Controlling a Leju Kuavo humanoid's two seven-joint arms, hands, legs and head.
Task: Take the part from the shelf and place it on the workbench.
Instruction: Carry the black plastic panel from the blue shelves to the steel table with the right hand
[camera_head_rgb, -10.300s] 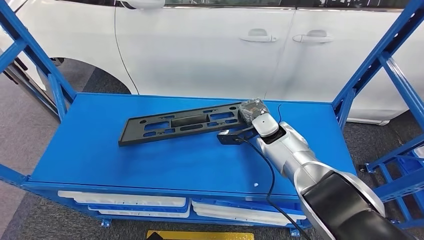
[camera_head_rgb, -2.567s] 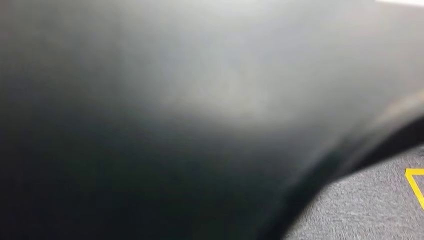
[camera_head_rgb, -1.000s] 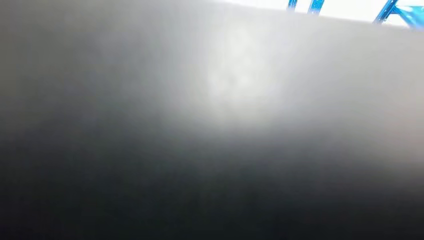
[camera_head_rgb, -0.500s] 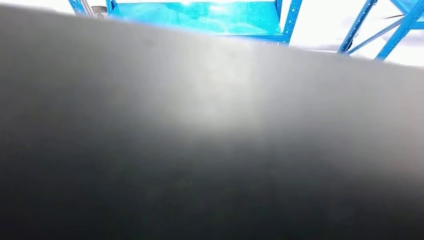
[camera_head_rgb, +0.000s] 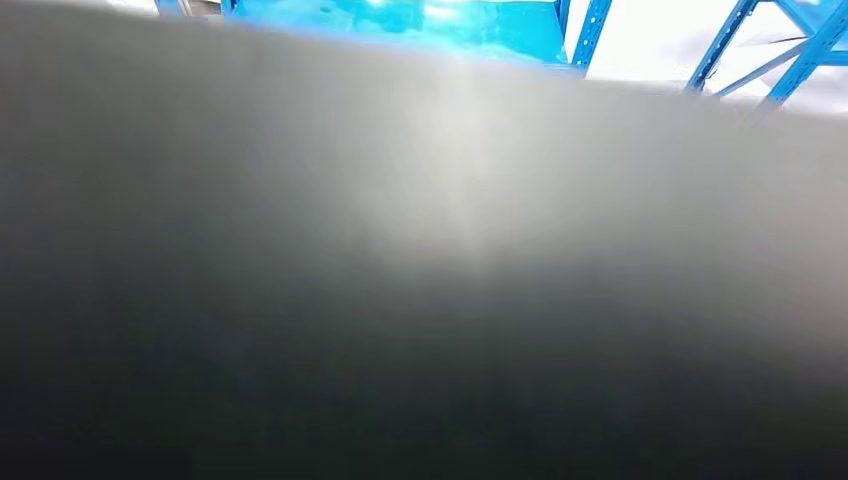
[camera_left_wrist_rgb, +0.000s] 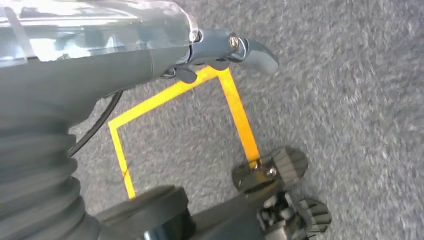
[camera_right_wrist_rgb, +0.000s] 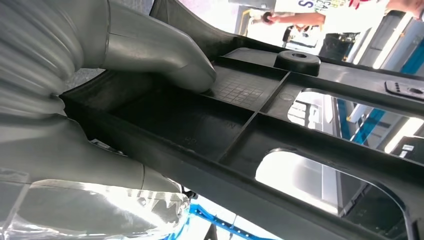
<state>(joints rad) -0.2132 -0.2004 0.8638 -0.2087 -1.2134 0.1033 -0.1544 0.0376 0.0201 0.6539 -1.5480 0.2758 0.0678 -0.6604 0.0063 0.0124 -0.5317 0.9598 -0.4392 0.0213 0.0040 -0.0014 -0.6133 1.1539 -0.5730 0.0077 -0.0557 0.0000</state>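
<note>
While my right hand (camera_right_wrist_rgb: 125, 75) has the part (camera_right_wrist_rgb: 280, 135) clamped, thumb (camera_right_wrist_rgb: 165, 62) pressed down on the ribbed inner face and the rest of the hand wrapped under the edge, the thing is basically parked right in front of my head camera. From up there it's just a big blurry dark grey slab (camera_head_rgb: 420, 300) covering nearly everything, so it's up off any surface and held close to my face. Over its far edge I can make out a strip of blue shelf (camera_head_rgb: 470, 25) and a couple of slanted blue posts (camera_head_rgb: 725, 45) on the far right, with bright white behind them.

Close up from the right wrist, the part is black plastic with raised ribs, a small gridded patch right by my thumb, a round boss (camera_right_wrist_rgb: 297, 60) further along and big cutouts I can see straight through. Past it there's a person (camera_right_wrist_rgb: 330, 20) in the background, an arm stretched out.

My left hand (camera_left_wrist_rgb: 220, 50) hangs down over grey carpet (camera_left_wrist_rgb: 350, 100) with a yellow taped outline (camera_left_wrist_rgb: 235, 110) on it. It's holding nothing, and the fingers are spread open.
</note>
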